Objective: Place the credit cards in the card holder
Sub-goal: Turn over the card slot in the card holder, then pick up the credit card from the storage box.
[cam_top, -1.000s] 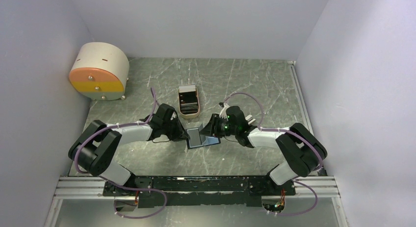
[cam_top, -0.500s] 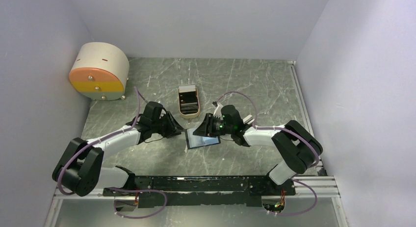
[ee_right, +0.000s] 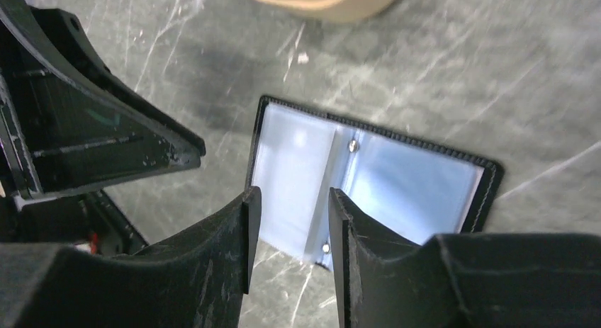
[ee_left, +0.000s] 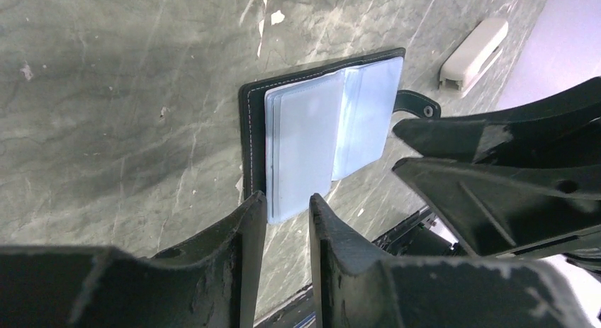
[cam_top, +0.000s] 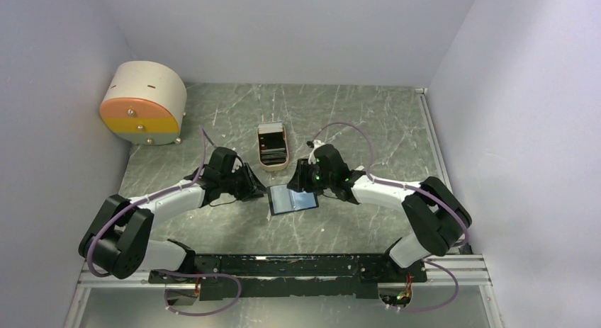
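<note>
The card holder [cam_top: 292, 199] lies open flat on the table, its glossy blue-grey pockets [ee_left: 319, 137] facing up and its snap tab [ee_left: 418, 105] at one end. My left gripper [ee_left: 285, 204] hovers just off its left edge, open by a narrow gap with nothing between the fingers. At the holder's far edge my right gripper [ee_right: 289, 197] stands over the pocket leaves [ee_right: 411, 186], open and empty. Both grippers show in the top view, left [cam_top: 261, 190] and right [cam_top: 299, 181]. The credit cards [cam_top: 273, 152] sit stacked in the beige tray [cam_top: 273, 168] behind the holder.
A big beige-and-orange round box [cam_top: 143, 103] stands at the back left. The beige tray [ee_left: 473, 53] is close behind both grippers. Walls close in the table on the left, back and right.
My left gripper has risen a little at the holder's left edge and opened slightly. The pocket leaf that stood up now lies flat. My right gripper has turned a little above the holder's far edge.
</note>
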